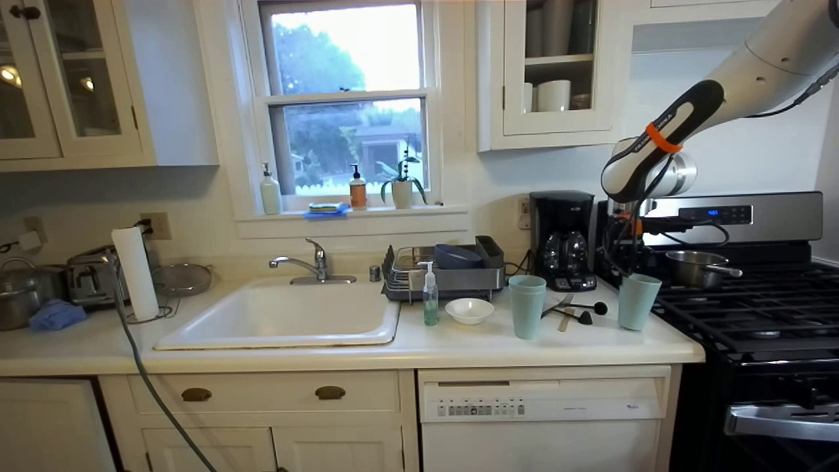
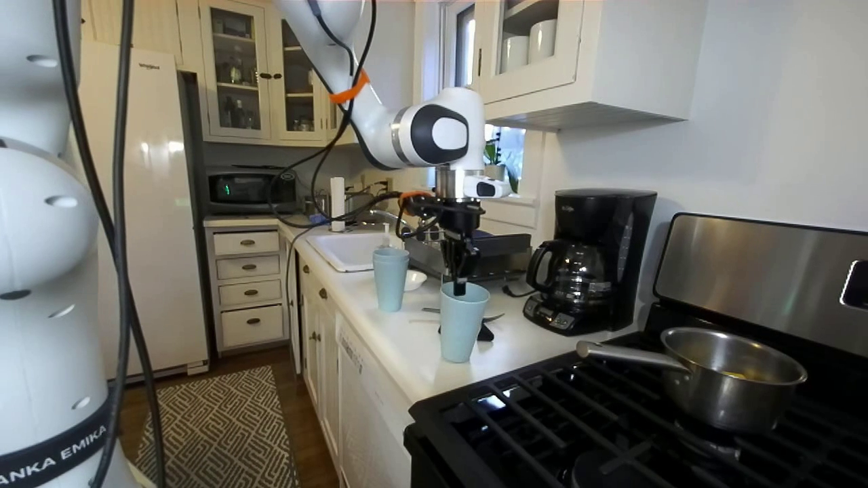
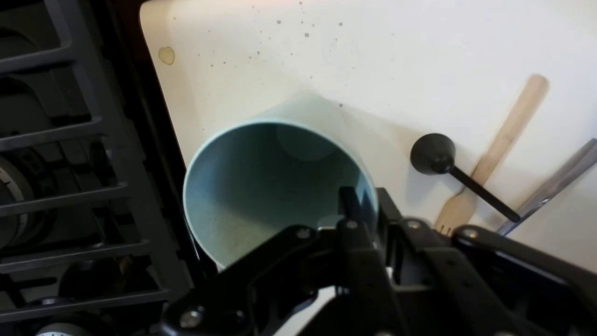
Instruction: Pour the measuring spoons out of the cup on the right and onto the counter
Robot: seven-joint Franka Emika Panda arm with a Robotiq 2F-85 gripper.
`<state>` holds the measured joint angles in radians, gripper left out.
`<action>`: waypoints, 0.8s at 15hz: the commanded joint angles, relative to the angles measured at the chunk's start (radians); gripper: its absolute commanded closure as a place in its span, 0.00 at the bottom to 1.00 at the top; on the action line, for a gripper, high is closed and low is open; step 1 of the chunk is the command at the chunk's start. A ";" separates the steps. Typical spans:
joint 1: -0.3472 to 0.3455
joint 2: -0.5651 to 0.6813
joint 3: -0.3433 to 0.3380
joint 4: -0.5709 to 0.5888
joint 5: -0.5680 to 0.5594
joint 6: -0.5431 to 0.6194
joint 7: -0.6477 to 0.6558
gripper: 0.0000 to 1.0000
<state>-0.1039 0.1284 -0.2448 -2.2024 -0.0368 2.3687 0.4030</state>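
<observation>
The pale green cup (image 1: 637, 307) on the right stands at the counter (image 3: 261, 42) end beside the stove. It also shows in the wrist view (image 3: 242, 210) and in an exterior view (image 2: 462, 332), leaning slightly. My gripper (image 3: 364, 198) is opening at its rim, one finger inside and one outside, pointing down from above (image 2: 460, 287). I see no spoons in the cup; my fingers hide part of its inside. The black measuring spoons (image 1: 583, 318) lie on the counter beside it. One spoon (image 3: 433, 154) shows in the wrist view.
A wooden fork (image 3: 506, 135) and metal cutlery (image 3: 559, 182) lie among the spoons. The twin green cup (image 1: 526, 308), a white dish (image 1: 469, 311) and a soap bottle (image 1: 430, 298) stand further along. The coffee maker (image 2: 597, 264) is behind. A pot (image 2: 736, 379) sits on the stove.
</observation>
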 commanded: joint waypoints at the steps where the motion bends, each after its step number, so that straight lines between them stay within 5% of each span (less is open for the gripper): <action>1: -0.010 0.005 0.013 -0.019 -0.024 0.064 0.028 0.57; 9: 0.008 -0.123 0.079 -0.008 0.098 -0.063 0.007 0.02; 12: 0.021 -0.192 0.117 -0.008 0.120 -0.086 0.012 0.00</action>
<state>-0.0924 0.0214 -0.1612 -2.1948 0.0460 2.3184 0.4038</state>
